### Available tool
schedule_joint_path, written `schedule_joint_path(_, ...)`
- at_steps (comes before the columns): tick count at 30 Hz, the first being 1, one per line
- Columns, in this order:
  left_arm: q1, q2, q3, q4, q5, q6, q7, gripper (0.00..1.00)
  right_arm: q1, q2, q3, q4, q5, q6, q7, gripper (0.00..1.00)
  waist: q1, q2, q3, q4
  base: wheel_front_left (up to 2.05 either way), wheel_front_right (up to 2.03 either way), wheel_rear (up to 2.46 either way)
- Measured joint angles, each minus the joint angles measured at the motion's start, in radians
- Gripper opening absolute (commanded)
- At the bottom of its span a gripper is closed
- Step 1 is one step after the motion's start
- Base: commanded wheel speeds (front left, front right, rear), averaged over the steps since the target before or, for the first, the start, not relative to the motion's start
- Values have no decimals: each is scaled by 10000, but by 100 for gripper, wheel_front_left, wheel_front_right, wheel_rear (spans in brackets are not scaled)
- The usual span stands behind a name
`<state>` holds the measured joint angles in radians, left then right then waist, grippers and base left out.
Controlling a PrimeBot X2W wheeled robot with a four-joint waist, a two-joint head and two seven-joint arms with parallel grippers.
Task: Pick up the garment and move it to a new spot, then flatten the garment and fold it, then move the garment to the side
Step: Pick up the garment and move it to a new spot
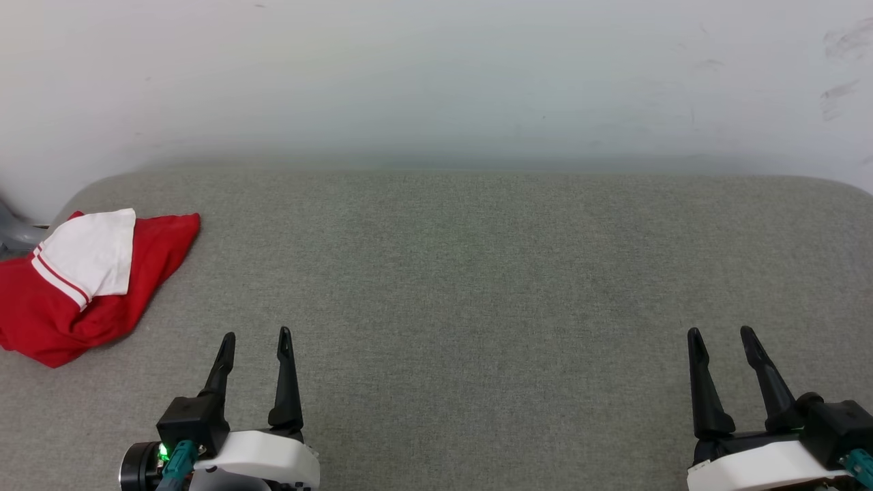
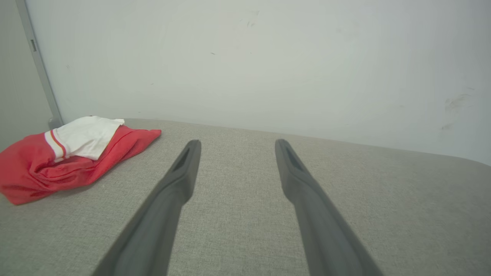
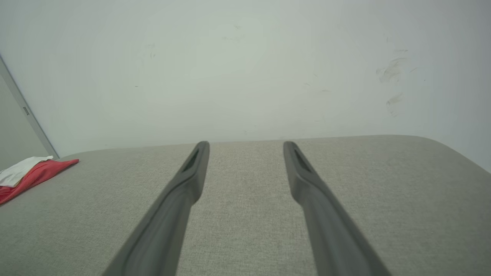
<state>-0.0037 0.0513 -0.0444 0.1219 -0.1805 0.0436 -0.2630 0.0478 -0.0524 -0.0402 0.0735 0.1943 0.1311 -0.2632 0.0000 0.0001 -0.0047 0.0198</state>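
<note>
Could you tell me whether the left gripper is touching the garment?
Apart: the head view shows bare grey surface between the open left gripper and the garment.

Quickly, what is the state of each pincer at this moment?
Left pincer: open, holding nothing; the garment lies apart from it.
Right pincer: open, holding nothing.

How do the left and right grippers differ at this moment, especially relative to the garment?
The left gripper is near the crumpled garment; the right gripper is far across the grey surface from it. In the head view the left gripper's fingers lean slightly right, while the right gripper's lean left. Both are open and empty, clear of the cloth.
</note>
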Motion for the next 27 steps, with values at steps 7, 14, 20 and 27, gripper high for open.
schedule_joint_path(7,-3,-2,4,15,0,-2,0,100,27,0,12,2,15,0,-2,100,0,0,44,64,0,0,0)
schedule_joint_path(14,-56,-4,58,31,12,17,0,100,49,0,25,-13,15,0,-2,100,0,0,109,417,0,0,0)
schedule_joint_path(20,-69,-4,165,27,17,77,0,100,53,2,121,-69,-73,0,-2,100,0,0,174,928,0,0,0)
schedule_joint_path(27,-70,-4,293,19,23,104,0,100,129,2,192,-109,-140,0,-2,100,0,0,226,1681,0,0,0)
